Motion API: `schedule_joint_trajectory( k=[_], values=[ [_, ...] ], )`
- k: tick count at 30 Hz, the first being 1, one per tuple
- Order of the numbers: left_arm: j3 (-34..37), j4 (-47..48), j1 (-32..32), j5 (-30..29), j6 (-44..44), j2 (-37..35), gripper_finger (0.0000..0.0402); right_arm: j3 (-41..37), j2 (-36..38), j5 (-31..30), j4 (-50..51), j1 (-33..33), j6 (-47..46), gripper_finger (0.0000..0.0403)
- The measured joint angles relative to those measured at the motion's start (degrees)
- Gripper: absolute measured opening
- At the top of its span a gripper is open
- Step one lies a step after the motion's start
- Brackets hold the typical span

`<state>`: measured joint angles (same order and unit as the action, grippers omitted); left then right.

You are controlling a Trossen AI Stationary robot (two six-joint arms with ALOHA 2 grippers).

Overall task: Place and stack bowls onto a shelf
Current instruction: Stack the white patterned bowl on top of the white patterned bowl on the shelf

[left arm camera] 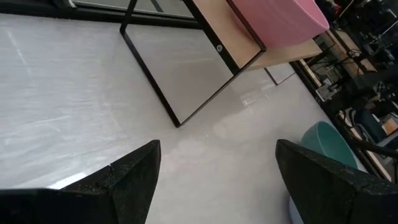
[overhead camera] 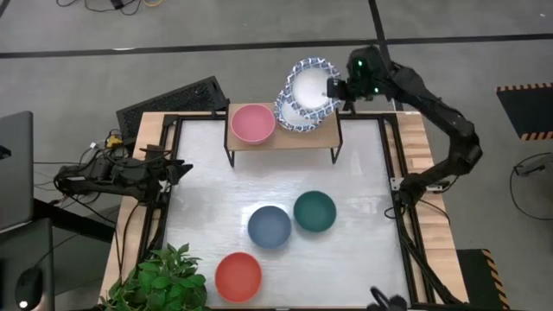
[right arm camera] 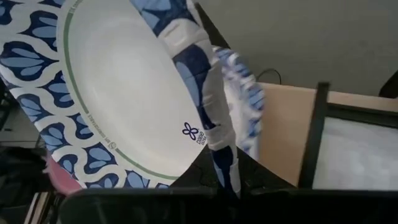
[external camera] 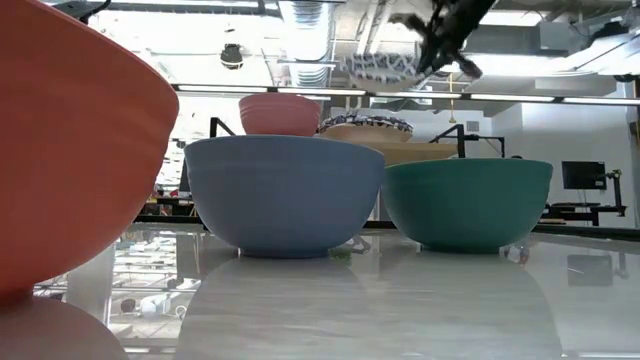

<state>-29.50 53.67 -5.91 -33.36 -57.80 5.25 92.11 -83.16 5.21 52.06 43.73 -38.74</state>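
Clamped, right gripper (overhead camera: 333, 89) tilts white blue-patterned bowl (overhead camera: 309, 84) above shelf (overhead camera: 298, 138).

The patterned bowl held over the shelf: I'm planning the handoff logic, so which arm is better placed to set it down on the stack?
The right gripper: it already holds the patterned bowl above the stack on the shelf. The left gripper waits open at the table's left edge.

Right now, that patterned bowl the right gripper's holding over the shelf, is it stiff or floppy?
Probably floppy: the patterned bowl looks like thin paper, its rim crumpled where the right gripper pinches it. Likely very light, and held tilted above the stack, it could slip.
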Motion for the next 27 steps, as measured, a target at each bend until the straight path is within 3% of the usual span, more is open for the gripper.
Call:
schedule_joint_trajectory(
  k=[5, 16, 27],
  values=[
    [0.0, 0.0, 0.0, -0.3, -0.3, 0.0, 0.0302, 1.1, -5.5, 5.9, -1.4, 3.6, 1.6, 0.0024],
    [0.0, 0.0, 0.0, -0.3, -1.5, 0.0, 0.0302, 1.4, -13.6, 13.9, -1.5, 4.4, 3.8, 0.0027],
    [0.0, 0.0, 0.0, -1.1, -1.6, 0.0, 0.0302, 1.4, -13.2, 15.2, -1.1, 4.5, 6.3, 0.0094]
  ],
)
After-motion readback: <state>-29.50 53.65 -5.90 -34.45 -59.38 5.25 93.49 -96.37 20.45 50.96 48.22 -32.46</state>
